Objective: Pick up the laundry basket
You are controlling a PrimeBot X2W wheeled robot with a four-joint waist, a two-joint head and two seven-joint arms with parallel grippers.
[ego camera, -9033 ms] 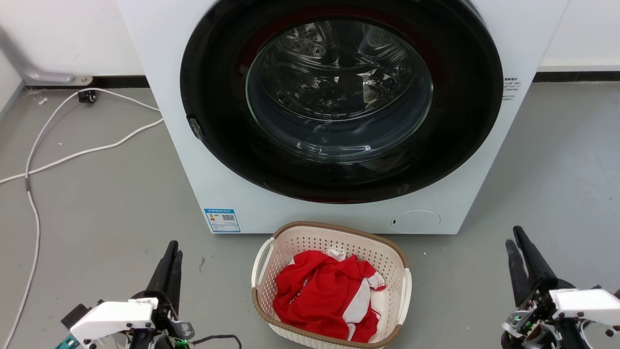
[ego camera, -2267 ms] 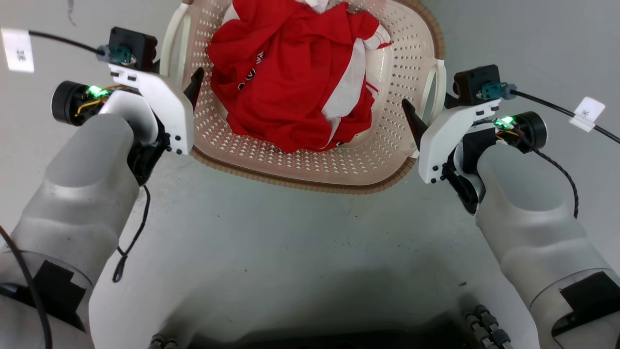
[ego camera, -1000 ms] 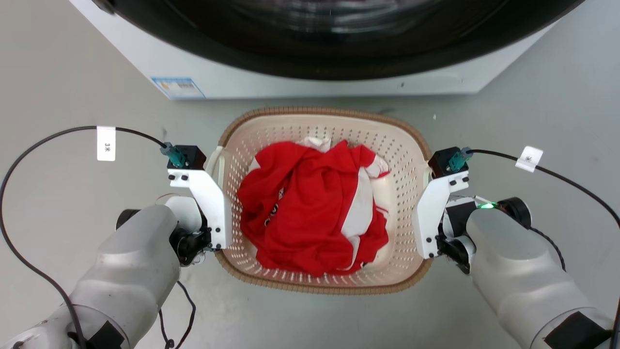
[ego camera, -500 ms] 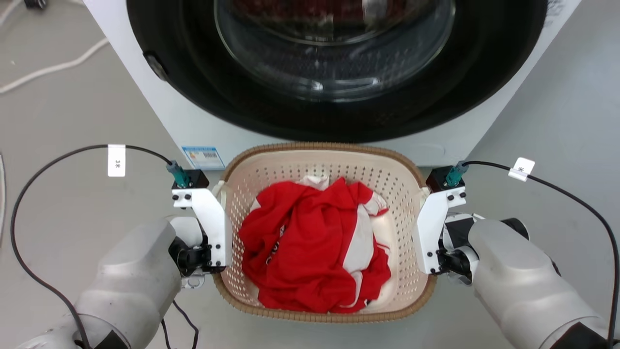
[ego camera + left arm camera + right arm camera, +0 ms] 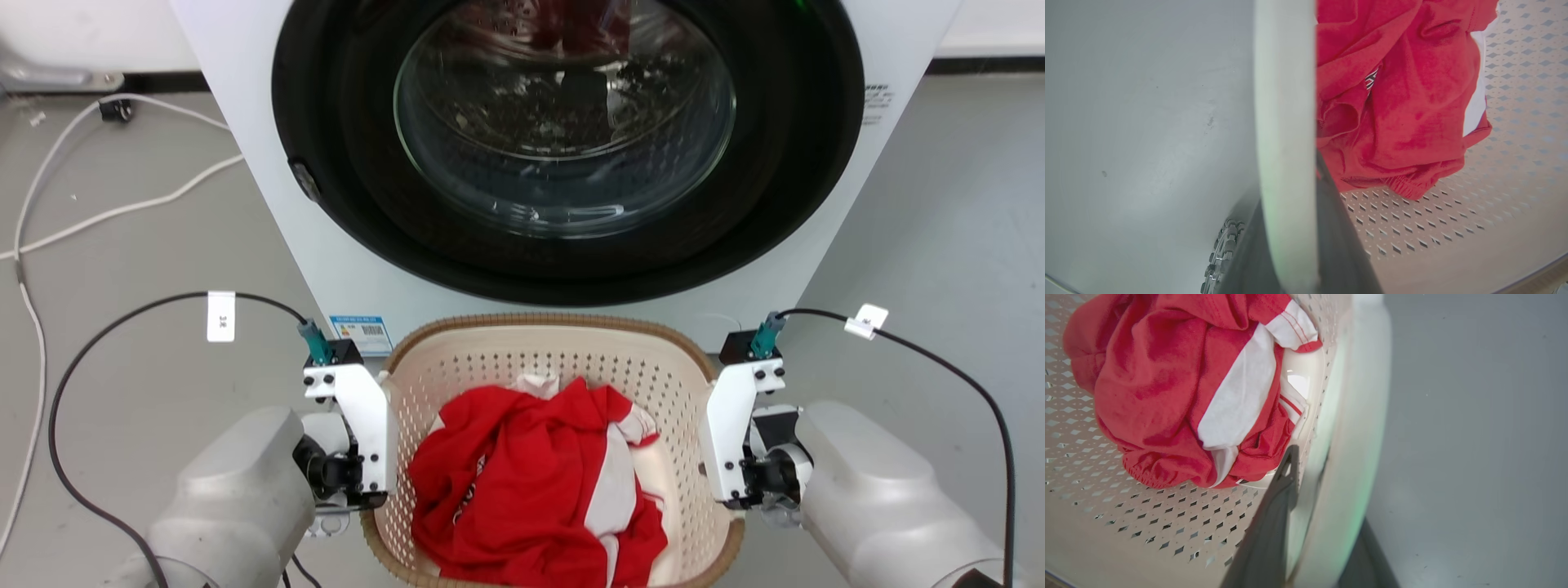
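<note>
Grey floor (image 5: 131,245) runs up to a white washing machine (image 5: 326,269) with a round dark door (image 5: 563,122). A pale cord (image 5: 122,208) trails over the floor on my left. Straight in front of the machine, between my two arms, is the laundry basket (image 5: 547,320). It is cream plastic and rounded-rectangular, its walls pierced with rows of small holes, with a brown woven-look rim and a white loop handle on each side. Its far rim overlaps the machine's lower panel in the head view. I cannot tell whether its base is clear of the floor. A crumpled red-and-white garment (image 5: 522,482) lies inside.

On the left wrist view, my left gripper (image 5: 1288,196) has its dark fingers (image 5: 1339,237) closed on either side of the left handle (image 5: 1286,102), which runs up between them. On the right wrist view, my right gripper (image 5: 1327,490) clamps the right handle (image 5: 1355,416) the same way, with one finger inside against the perforated wall and one outside.

As for writing, a blue-and-white sticker (image 5: 361,331) with a barcode sits low on the machine's front, its print too small for me to read. Small grey print (image 5: 878,102) beside the door is also illegible. Each wrist cable carries a white tag (image 5: 220,315) (image 5: 865,321) with marks I cannot make out. A black-and-white printed patch (image 5: 1370,78) shows in a fold of the garment, unreadable.
</note>
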